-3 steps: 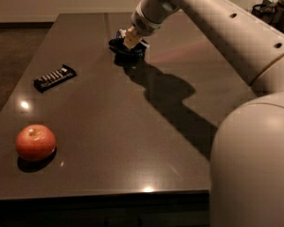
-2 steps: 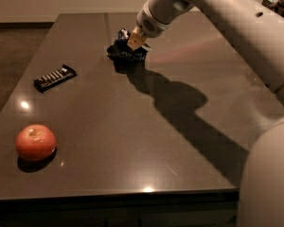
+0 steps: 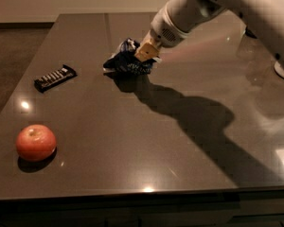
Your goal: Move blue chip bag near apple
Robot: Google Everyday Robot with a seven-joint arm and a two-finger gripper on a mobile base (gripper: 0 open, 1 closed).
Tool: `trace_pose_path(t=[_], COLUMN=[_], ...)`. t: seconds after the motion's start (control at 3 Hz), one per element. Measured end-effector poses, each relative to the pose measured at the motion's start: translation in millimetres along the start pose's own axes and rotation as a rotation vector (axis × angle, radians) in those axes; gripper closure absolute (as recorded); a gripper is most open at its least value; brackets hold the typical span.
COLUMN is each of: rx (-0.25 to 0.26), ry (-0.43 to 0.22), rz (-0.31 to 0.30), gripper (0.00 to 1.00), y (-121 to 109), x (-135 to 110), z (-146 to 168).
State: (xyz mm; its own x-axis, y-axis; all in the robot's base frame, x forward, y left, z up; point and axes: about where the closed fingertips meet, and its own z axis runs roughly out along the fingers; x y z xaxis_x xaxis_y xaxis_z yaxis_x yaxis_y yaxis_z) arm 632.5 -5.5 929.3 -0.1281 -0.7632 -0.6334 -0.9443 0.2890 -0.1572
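The gripper [image 3: 143,56] is pinching one blue chip bag [image 3: 125,63] in its jaws, well apart from one apple [image 3: 36,142]. One black wrapper [image 3: 55,78] is lying beyond the apple.

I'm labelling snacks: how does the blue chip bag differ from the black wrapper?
The blue chip bag is crumpled and puffy; the black wrapper is flat and bar-shaped. The bag is blue with white patches; the wrapper is black with white stripes. The gripper is at the bag; the wrapper lies alone. Both are small packets.
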Motion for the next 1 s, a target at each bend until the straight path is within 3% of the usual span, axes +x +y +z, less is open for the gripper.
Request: trace_pose_path(t=[0.67,1.0], rx=[-0.130,-0.190], ry=[-0.044,-0.072], rz=[-0.134,-0.217], gripper=[1.00,1.00], y=[64,98], x=[21,17], z=[-19,-19])
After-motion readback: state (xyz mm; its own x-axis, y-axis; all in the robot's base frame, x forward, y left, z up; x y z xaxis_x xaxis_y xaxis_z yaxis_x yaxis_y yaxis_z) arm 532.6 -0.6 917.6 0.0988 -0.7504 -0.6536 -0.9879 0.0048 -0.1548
